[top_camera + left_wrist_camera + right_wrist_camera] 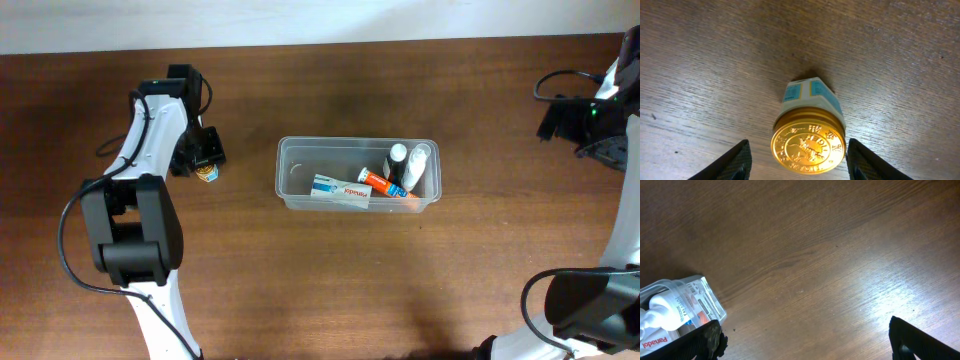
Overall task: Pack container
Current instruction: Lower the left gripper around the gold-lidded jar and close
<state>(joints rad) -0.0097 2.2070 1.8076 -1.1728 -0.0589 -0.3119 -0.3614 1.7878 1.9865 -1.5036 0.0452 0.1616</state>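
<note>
The left gripper stands spread astride a small gold-lidded, blue-labelled jar; the right gripper hangs spread over the brown wooden table; the clear rectangular plastic container sits mid-table, holding tubes and bottles

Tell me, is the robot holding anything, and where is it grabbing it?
Nothing is held. The left gripper is open on either side of the gold-lidded jar, fingers not touching it. The right gripper is open over the table.
</note>
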